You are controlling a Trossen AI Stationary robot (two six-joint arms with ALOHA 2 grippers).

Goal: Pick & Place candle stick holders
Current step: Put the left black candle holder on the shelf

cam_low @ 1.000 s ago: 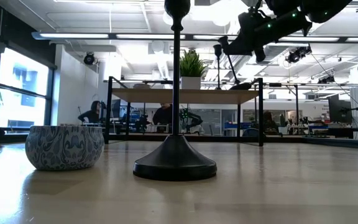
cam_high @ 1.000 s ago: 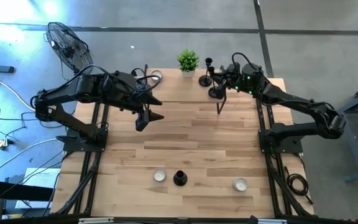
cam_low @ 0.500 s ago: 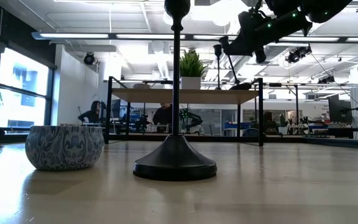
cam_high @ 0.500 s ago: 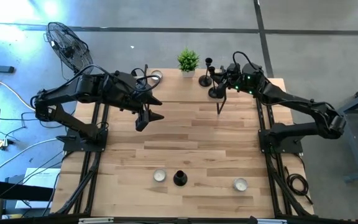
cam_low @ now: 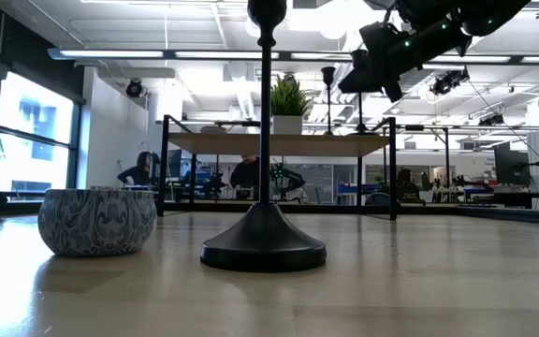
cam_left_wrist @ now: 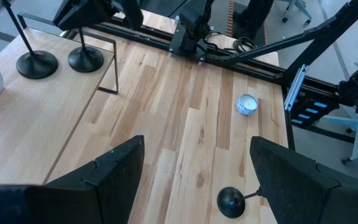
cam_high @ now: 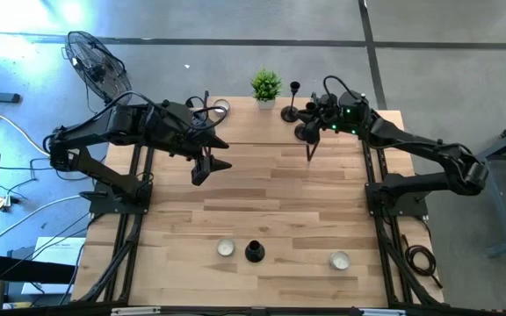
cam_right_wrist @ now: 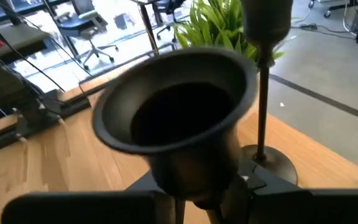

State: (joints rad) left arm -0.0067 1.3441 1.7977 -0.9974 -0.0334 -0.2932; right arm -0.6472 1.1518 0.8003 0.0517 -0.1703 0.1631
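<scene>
Candlestick holder [cam_high: 301,130] in right tool [cam_high: 310,130] (far edge, by plant [cam_high: 265,86]).

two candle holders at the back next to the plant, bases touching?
Apart. Left wrist view shows a strip of bare wood between the round base of the plant-side holder and the base of the next holder.

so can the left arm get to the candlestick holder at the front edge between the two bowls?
Probably yes. The left claw hangs open above bare wood, and nothing stands between it and the candlestick holder; the two small bowls flank it apart.
</scene>
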